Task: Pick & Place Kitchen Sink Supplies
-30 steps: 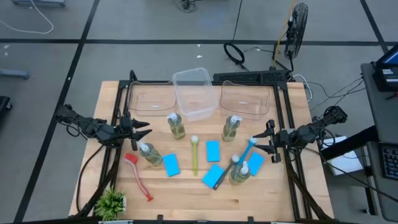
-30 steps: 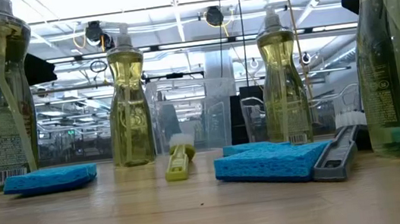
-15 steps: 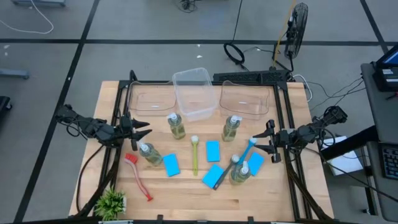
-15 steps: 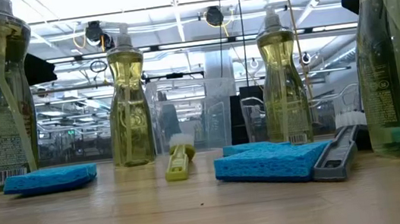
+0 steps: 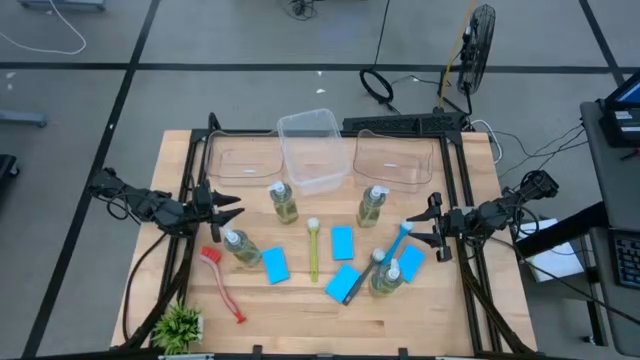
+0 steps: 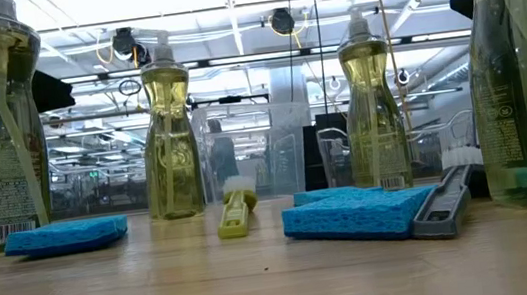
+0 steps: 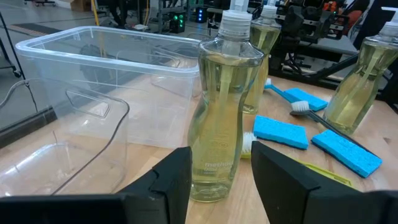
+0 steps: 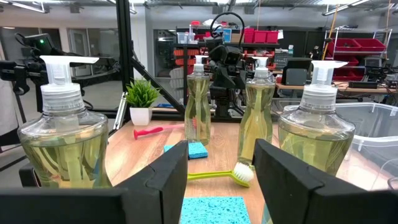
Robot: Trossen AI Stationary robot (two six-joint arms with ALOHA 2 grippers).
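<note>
Several clear pump bottles of yellow-green liquid stand upright on the wooden table, among them a far-left one (image 5: 284, 202), a far-right one (image 5: 372, 205) and a near-left one (image 5: 240, 247). Light-blue sponges (image 5: 275, 265) (image 5: 342, 242) (image 5: 343, 283) lie flat between them. A red brush (image 5: 222, 282), a yellow-green brush (image 5: 313, 248) and a blue brush (image 5: 397, 242) lie on the table. My left gripper (image 5: 235, 206) hovers open at the table's left side, facing a bottle (image 7: 224, 106). My right gripper (image 5: 425, 226) hovers open at the right side.
Three clear plastic tubs stand along the far edge, the middle one (image 5: 315, 150) set askew between the left (image 5: 240, 160) and right (image 5: 395, 160) ones. A small potted plant (image 5: 178, 325) sits at the near left corner. Black frame rails (image 5: 190, 260) run along both sides.
</note>
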